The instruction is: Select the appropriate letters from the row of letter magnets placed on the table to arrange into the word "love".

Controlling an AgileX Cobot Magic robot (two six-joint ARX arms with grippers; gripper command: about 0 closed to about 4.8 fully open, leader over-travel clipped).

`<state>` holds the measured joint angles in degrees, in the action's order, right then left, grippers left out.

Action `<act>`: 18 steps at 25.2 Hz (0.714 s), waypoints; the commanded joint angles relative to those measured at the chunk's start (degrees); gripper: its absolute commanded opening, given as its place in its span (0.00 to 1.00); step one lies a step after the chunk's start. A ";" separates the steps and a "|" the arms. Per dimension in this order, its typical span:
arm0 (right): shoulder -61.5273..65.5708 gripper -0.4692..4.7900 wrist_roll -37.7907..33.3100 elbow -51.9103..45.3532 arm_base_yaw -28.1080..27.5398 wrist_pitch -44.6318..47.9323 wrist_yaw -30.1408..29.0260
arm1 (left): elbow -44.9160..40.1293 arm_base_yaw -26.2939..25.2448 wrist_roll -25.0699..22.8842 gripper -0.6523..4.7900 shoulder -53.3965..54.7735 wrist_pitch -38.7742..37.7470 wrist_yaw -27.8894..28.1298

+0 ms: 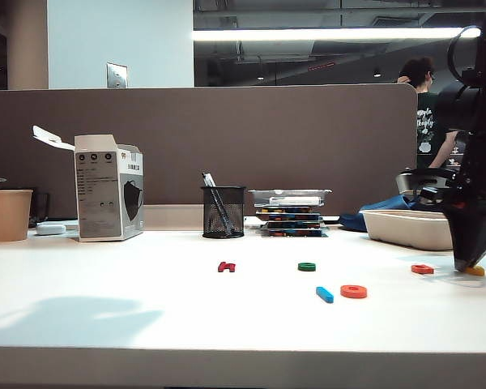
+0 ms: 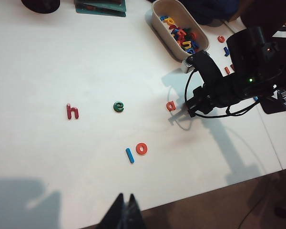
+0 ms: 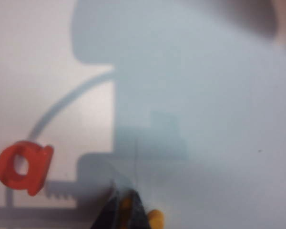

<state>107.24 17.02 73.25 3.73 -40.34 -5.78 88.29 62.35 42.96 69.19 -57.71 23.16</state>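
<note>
My right gripper (image 3: 124, 200) is down on the table (image 1: 146, 308) at the right, nearly shut and holding nothing; the yellow letter (image 3: 155, 217) lies beside the fingertips and shows as a yellow piece (image 1: 475, 271) under the gripper (image 1: 467, 263). The red-orange a (image 3: 24, 166) lies just beside it. Near the front lie the blue l (image 2: 129, 155) and orange o (image 2: 141, 148) side by side. Farther back are the green e (image 2: 118, 106) and dark red h (image 2: 72, 111). My left gripper (image 2: 126, 202) hangs above the table's front edge, shut and holding nothing.
A white tray (image 2: 158, 26) of several spare letters stands behind the right arm. Along the back are a mesh pen holder (image 1: 223, 211), a stack of flat boxes (image 1: 292, 212), a carton (image 1: 108, 188) and a paper cup (image 1: 10, 214).
</note>
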 commanded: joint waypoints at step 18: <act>-9.88 0.07 -6.69 -1.99 5.99 -7.26 -1.99 | 0.13 0.04 -0.07 0.11 -0.09 0.39 0.11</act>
<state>98.19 12.53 72.31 8.93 -47.88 -7.33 88.31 62.35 42.96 69.19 -57.71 23.16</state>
